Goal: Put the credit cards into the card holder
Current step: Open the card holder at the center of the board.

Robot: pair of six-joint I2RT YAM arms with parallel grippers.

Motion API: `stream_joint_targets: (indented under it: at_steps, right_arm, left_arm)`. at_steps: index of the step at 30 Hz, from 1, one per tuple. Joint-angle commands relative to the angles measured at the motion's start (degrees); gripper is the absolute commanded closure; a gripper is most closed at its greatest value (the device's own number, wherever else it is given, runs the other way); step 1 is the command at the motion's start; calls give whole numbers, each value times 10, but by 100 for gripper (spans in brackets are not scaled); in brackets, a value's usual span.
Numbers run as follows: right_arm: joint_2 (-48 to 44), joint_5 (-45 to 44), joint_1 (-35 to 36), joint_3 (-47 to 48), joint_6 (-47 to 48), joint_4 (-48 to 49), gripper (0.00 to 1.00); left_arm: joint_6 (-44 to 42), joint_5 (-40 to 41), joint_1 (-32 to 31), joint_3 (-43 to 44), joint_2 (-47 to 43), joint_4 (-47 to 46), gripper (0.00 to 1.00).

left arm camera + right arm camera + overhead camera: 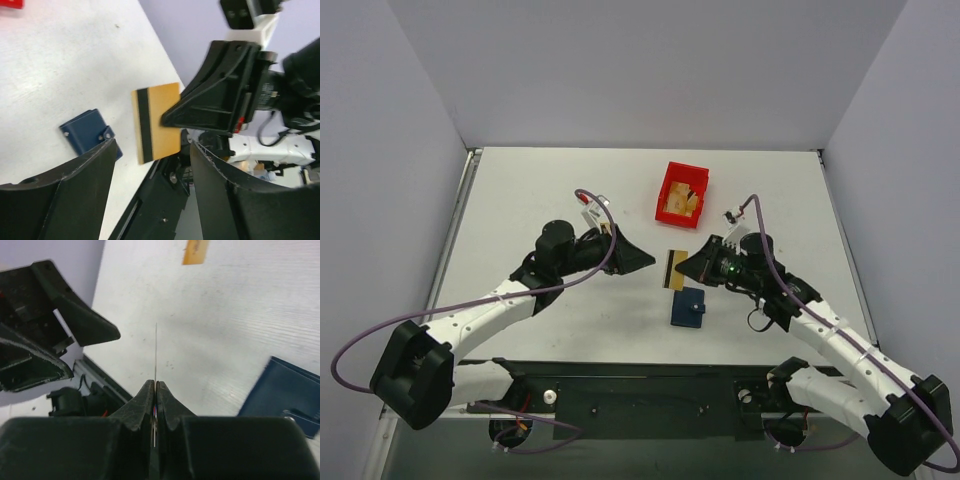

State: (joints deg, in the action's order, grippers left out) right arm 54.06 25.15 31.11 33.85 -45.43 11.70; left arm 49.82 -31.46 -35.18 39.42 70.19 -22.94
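My right gripper (683, 266) is shut on a tan-gold credit card (673, 268) with a dark stripe and holds it above the table. In the right wrist view the card (156, 350) shows edge-on between the closed fingers (145, 397). My left gripper (642, 262) is open and empty, facing the card (156, 122), which hangs just ahead of its fingers. The navy card holder (687, 307) lies closed on the table just near of the card, and also shows in the wrist views (85, 131) (280, 390). A small tan flat piece (196, 251), perhaps the second card, lies farther off.
A red plastic bin (682, 193) with tan contents stands behind the grippers. The black mounting rail (650, 395) runs along the near table edge. Grey walls close in the table on three sides.
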Motion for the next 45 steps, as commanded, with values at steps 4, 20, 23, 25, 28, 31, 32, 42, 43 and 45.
stream_joint_targets:
  at_steps: [4, 20, 23, 25, 28, 31, 32, 42, 43, 45]
  right_arm:
    - [28, -174, -4, 119, 39, -283, 100]
    - [216, -271, 82, 174, -7, -360, 100]
    - [226, -296, 101, 180, 9, -353, 100]
    - [234, -312, 103, 184, 7, -369, 100]
    - [243, -332, 104, 187, 2, -384, 100]
    - [257, -331, 103, 192, 2, -389, 100]
    - [263, -330, 104, 192, 2, -390, 100]
    - [297, -323, 103, 203, 8, -401, 100]
    - [297, -326, 103, 204, 9, -408, 100]
    - [298, -333, 103, 209, 10, -418, 100]
  left_arm:
    - [-128, 139, -6, 22, -6, 140, 30]
    - [-150, 185, -89, 10, 72, 126, 49]
    - [-151, 189, -96, 13, 76, 127, 50]
    - [-152, 190, -97, 11, 75, 127, 50]
    - [-155, 190, -96, 14, 78, 130, 50]
    - [-158, 191, -98, 15, 79, 132, 50]
    - [-158, 191, -98, 15, 79, 132, 50]
    - [-159, 192, -103, 16, 84, 133, 50]
    - [-159, 192, -104, 16, 85, 133, 50]
    - [-161, 192, -106, 16, 87, 134, 50]
